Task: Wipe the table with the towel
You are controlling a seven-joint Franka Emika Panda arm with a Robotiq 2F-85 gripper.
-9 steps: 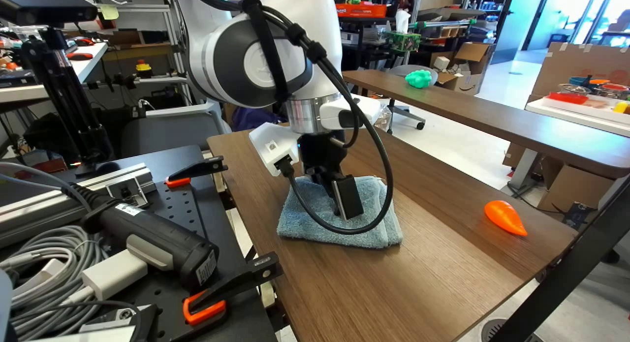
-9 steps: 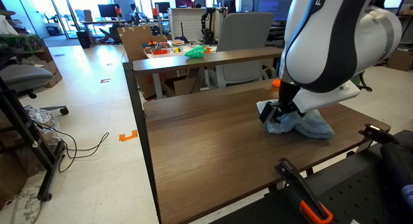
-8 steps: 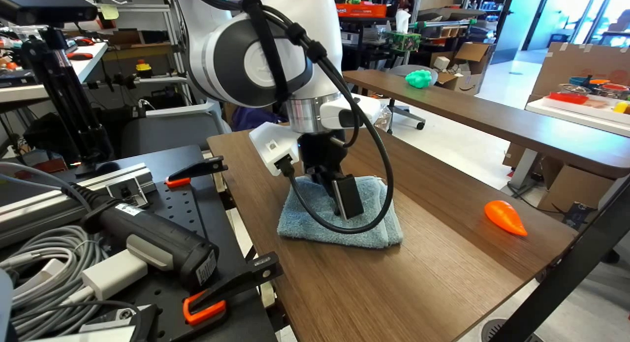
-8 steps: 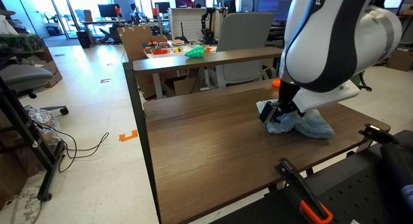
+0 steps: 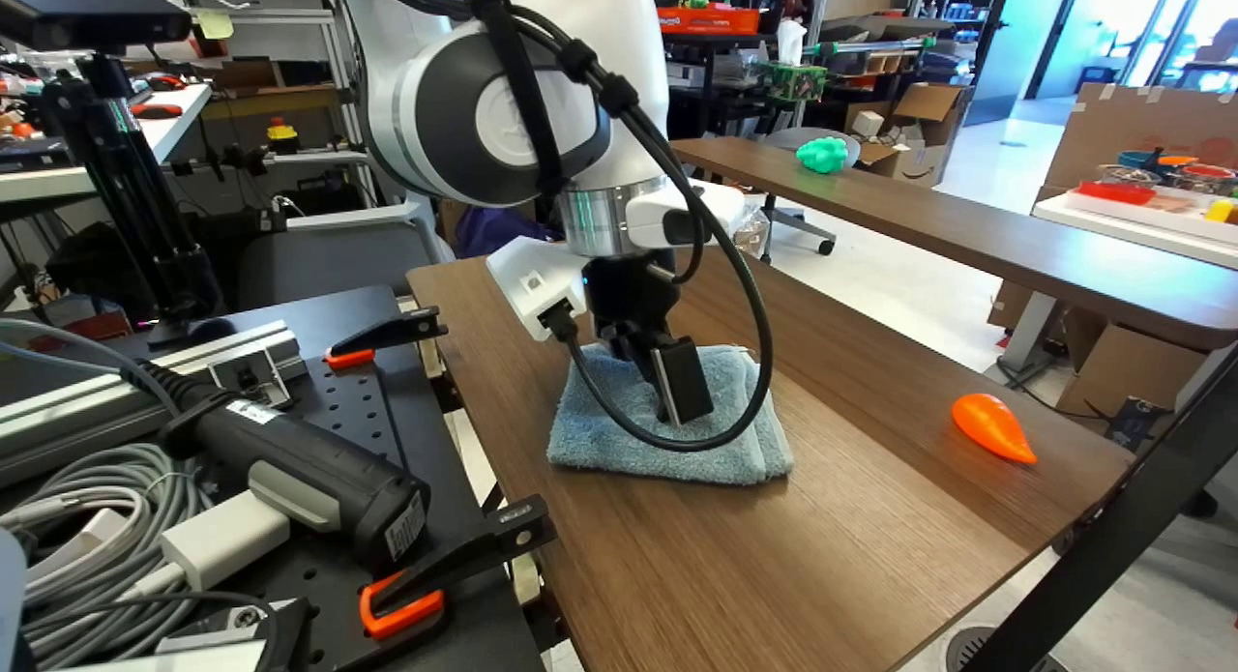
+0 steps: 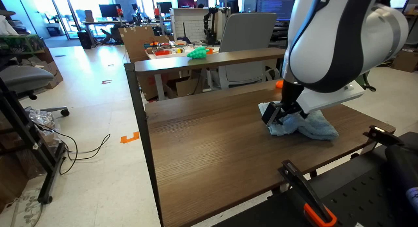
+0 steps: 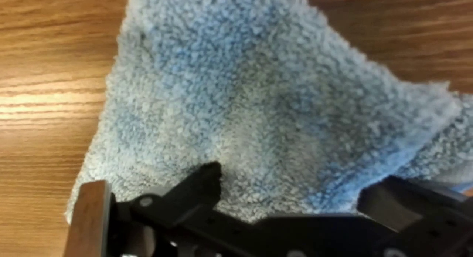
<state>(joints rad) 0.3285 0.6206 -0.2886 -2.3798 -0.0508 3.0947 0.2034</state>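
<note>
I'm sitting with the jaws over the towel [image 7: 236,109], which in the wrist view is lying directly under them, the larger part spreading ahead toward the top of that view. No long axis to line up with; folded, it is looking roughly square in an exterior view. Jaws are standing well parted, towel showing in the gap, nothing visibly pinched. Contact I'm not able to confirm.

Judging this as the grasp-or-press step: I'm expecting to need a little lowering or closing, hardly any sideways travel.

Materials: towel is reading as looped terry, blue-grey, thick, fuzzy-edged, a second layer peeking out at right in the wrist view; probably bunching if pushed. It is resting on the counter [image 6: 209,148], brown wood grain with a soft sheen. A black cable [image 5: 682,448] is looping in front of the towel; touching or not, I'm unable to say. Smooth orange teardrop-shaped object [image 5: 993,428] is sitting well apart; long strokes could be catching it.
</note>
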